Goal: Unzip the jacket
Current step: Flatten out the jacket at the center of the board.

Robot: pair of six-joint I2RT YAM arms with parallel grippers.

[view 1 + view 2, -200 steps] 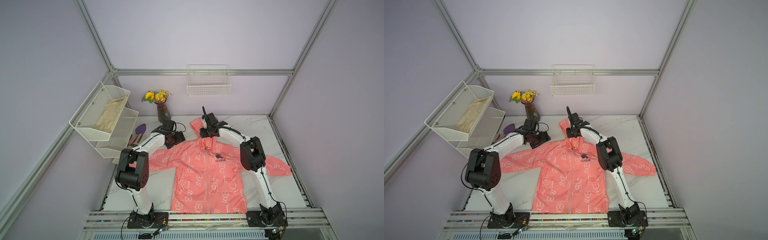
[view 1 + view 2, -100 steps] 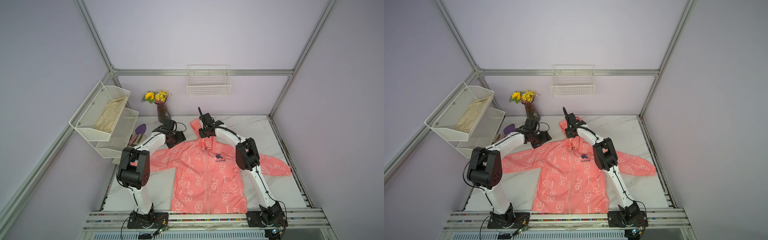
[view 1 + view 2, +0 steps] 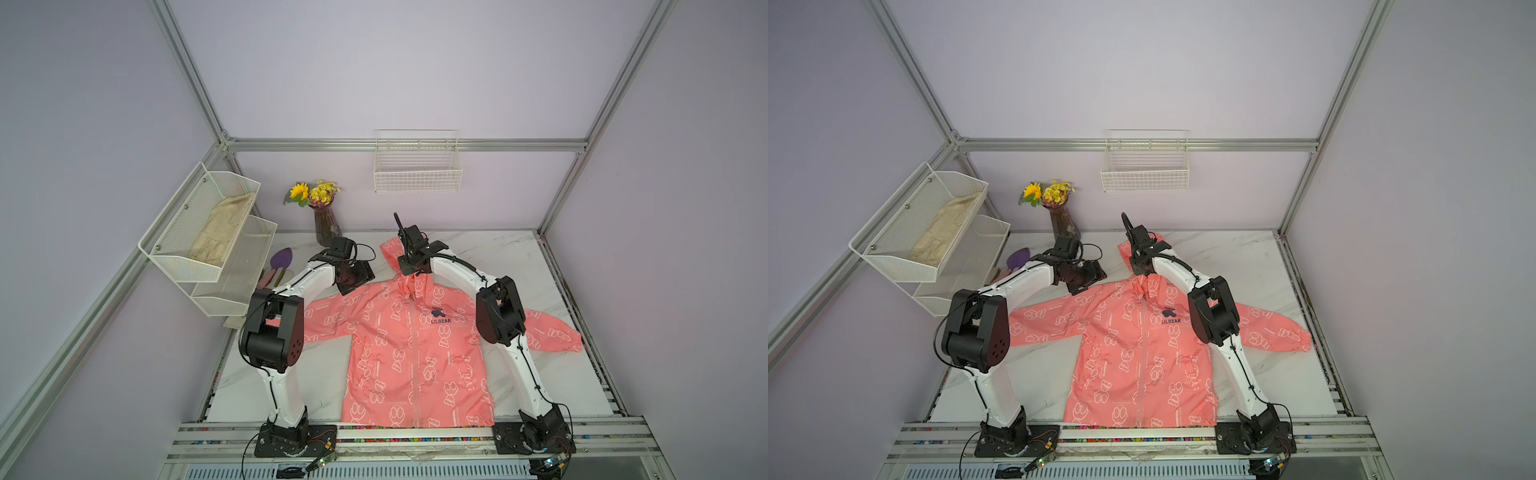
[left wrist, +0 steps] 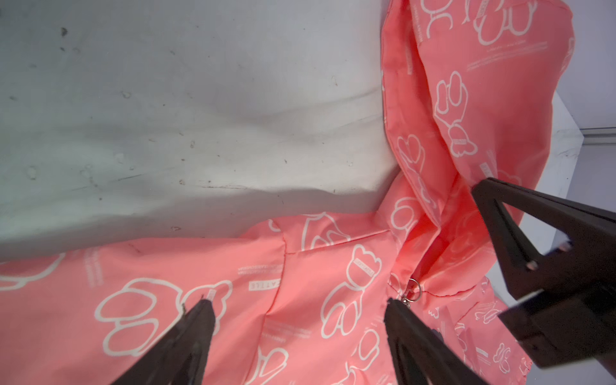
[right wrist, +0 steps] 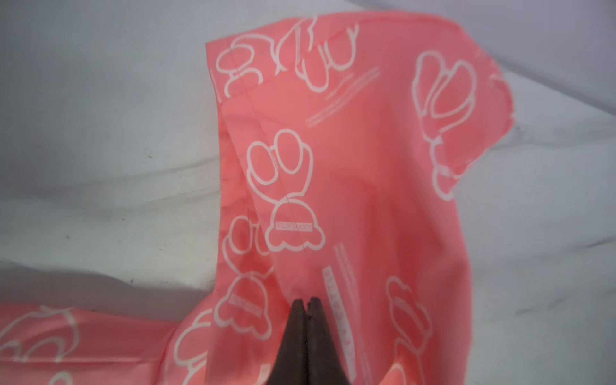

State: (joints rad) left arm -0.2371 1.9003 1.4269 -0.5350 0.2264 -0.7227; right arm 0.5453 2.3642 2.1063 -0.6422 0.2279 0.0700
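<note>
While the jacket [image 3: 399, 357] lies flat and zipped on the table [image 3: 511, 266], the right gripper [image 5: 305, 304] is pinched together on the hood [image 5: 350, 166] base, likely anchoring it. The left gripper [image 4: 296, 313], jaws apart, hovers beside the zipper pull [image 4: 412, 293], ready to grab.

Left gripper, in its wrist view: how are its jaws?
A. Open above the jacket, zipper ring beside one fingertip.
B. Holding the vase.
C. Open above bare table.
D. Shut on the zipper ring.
A: the jaws of the left gripper stand wide apart over the jacket, with the zipper ring close beside one of them.
</note>
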